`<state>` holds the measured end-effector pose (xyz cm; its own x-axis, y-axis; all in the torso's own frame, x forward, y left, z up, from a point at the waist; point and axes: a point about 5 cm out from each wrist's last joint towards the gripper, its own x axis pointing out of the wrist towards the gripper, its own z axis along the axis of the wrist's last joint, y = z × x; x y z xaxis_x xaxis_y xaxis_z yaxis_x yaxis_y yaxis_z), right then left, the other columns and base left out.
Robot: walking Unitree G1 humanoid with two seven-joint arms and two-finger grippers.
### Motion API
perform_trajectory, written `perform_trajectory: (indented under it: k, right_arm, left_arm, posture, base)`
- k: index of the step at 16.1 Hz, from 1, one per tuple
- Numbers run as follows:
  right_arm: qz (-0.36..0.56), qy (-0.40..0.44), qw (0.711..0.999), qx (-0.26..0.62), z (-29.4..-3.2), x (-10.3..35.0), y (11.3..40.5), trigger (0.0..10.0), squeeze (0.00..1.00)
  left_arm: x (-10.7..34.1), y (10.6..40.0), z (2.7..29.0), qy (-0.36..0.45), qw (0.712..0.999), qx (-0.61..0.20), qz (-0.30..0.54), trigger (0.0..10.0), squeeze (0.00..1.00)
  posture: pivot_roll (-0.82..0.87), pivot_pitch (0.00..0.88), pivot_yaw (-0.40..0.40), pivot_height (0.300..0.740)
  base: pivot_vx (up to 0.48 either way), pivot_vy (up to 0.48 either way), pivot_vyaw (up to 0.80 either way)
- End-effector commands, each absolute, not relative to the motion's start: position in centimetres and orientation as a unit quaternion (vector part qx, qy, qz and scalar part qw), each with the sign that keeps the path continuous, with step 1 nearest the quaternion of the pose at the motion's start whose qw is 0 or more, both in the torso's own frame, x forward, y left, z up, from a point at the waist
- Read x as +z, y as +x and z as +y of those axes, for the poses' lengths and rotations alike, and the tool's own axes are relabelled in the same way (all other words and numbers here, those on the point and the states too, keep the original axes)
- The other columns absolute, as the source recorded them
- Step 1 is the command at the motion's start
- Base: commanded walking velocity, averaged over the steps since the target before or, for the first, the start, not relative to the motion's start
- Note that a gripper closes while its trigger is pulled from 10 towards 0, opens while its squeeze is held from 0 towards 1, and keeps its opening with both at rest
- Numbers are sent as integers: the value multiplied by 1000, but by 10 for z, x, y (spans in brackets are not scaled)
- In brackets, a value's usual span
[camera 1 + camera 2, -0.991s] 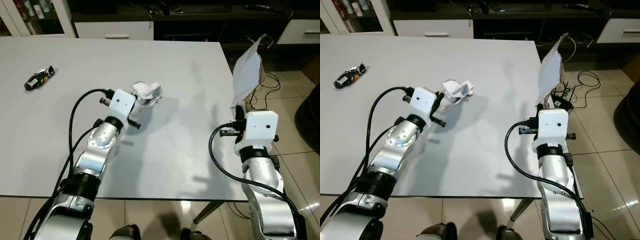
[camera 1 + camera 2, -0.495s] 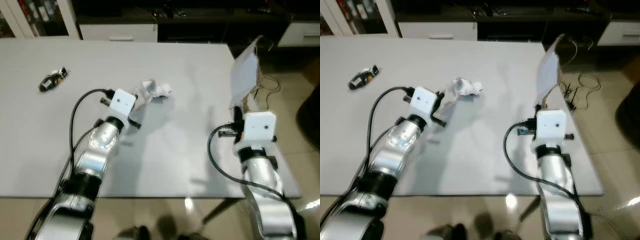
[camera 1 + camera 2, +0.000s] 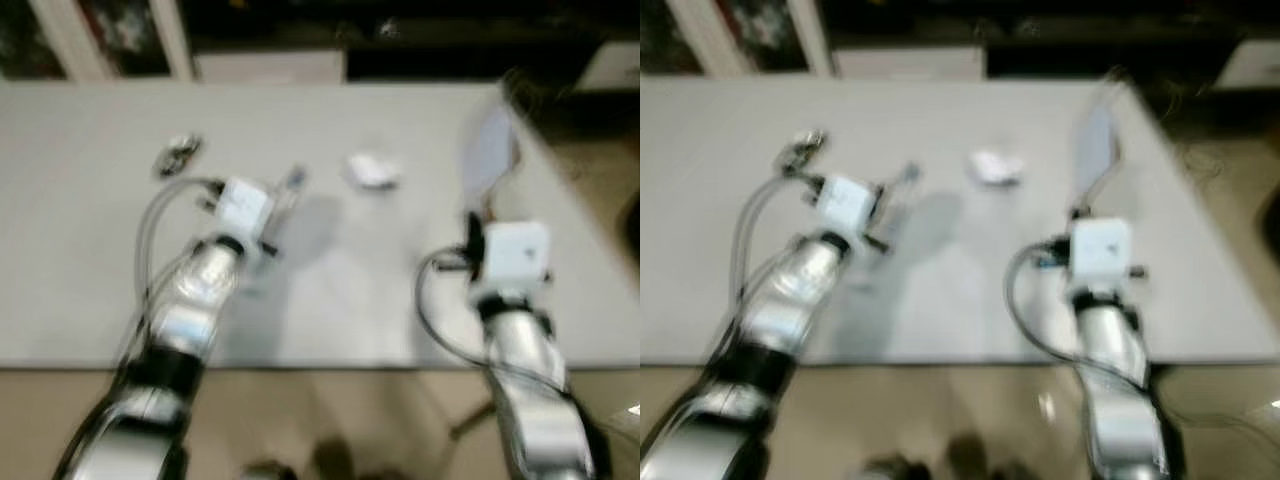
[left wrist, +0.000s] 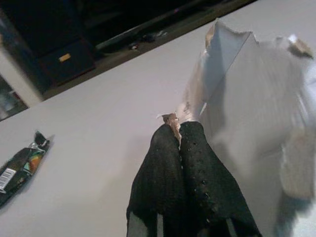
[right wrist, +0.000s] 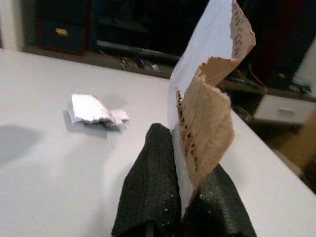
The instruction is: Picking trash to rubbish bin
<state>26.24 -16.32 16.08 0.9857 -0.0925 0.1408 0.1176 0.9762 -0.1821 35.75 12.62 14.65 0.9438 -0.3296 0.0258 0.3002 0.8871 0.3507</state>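
1. A wide white bench [image 3: 90, 260] is seen from above, blurred, with both silver robot arms reaching over it.
2. The left claw [image 4: 178, 129] has its two black fingers pressed together, pinching the edge of a torn silvery wrapper [image 4: 256, 84] held just above the bench.
3. The right claw [image 5: 183, 148] is closed on a torn piece of white and brown cardboard [image 5: 207, 94], which stands upright near the bench's right edge.
4. A crumpled white paper [image 3: 372, 170] lies on the bench between the two arms, apart from both claws.
5. A small dark snack packet [image 4: 19, 165] lies on the bench to the left of the left arm, near the far side.
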Motion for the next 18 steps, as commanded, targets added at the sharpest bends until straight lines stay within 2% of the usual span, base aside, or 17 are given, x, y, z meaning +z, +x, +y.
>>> perform_trajectory:
  k: [1,9,13,18]
  right_arm:
    - [-75,-90,992,-54,-162,165,262,10000,0]
    - [-75,-88,992,-54,-161,164,263,10000,0]
    - [-72,-88,992,-57,-162,163,264,10000,0]
    - [-68,-91,992,-63,-163,162,263,10000,0]
  left_arm:
    - [146,358,132,184,970,-156,-36,10000,0]
    - [143,358,130,190,968,-162,-27,10000,0]
    - [146,358,123,189,964,-180,-42,10000,0]
    - [145,357,116,166,966,-197,-35,10000,0]
  posture:
    - [100,116,6,740]
    - [104,116,9,740]
    - [103,117,8,740]
    - [96,115,12,740]
  base:
    - [0,469,0]
    - [0,465,0]
    - [0,0,-117]
    - [0,0,-793]
